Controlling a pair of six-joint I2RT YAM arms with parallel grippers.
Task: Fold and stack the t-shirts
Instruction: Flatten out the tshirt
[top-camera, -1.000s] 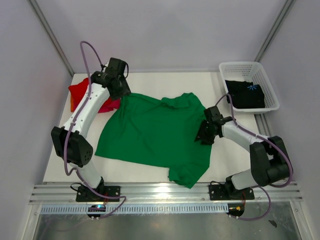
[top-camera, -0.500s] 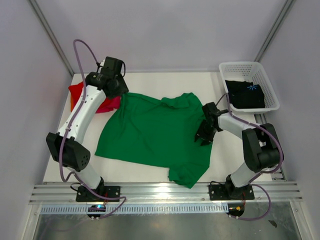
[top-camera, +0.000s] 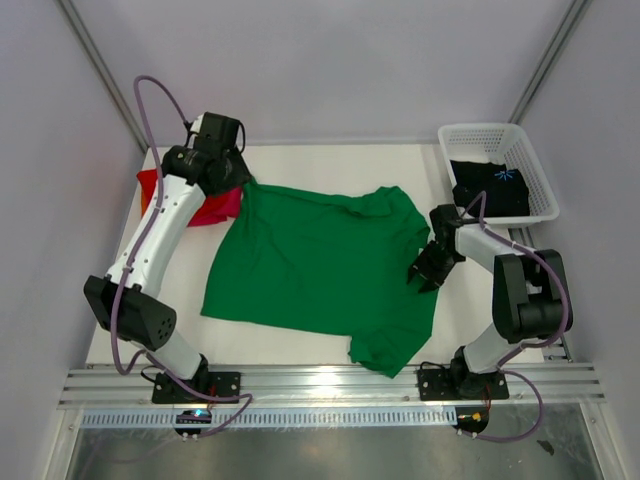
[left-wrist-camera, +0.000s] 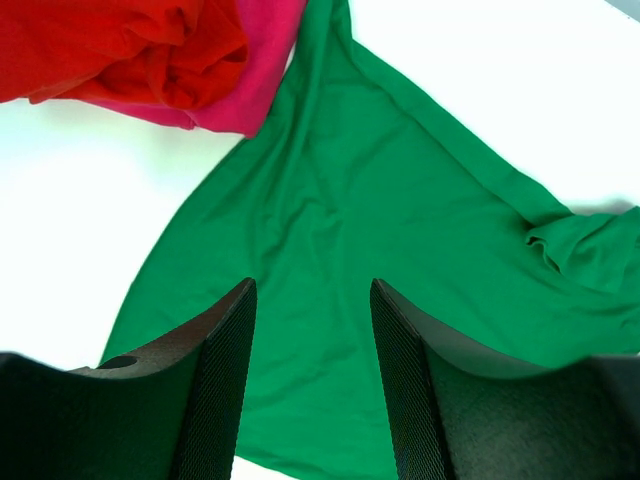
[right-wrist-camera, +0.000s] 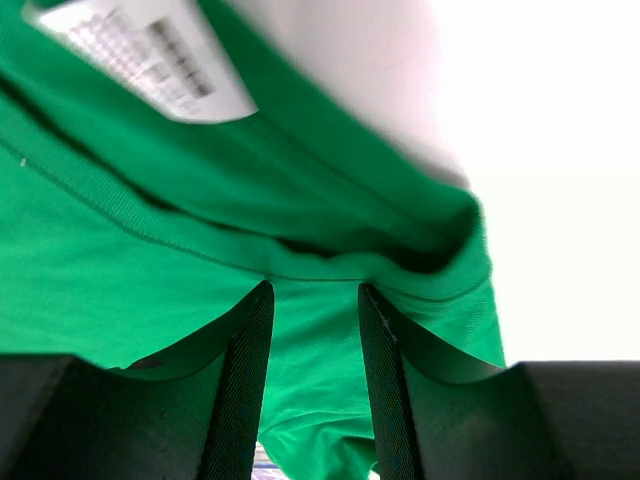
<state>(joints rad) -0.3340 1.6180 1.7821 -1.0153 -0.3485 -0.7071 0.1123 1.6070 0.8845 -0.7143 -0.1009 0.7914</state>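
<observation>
Left gripper (left-wrist-camera: 312, 286) released above green t-shirt (top-camera: 310, 260). Right gripper (right-wrist-camera: 315, 290) at shirt's 3 o'clock edge, grasp cannot tell. Risk: loose hold slips, cloth bunches, fold goes crooked.

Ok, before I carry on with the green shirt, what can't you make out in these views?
- Red shirt and pink shirt: the left arm crosses them in the top view, and the frame edge crops them in the left wrist view.
- Print on the black shirt in the basket: too small, top view.
- Label on the green shirt: blurred, right wrist view.
</observation>
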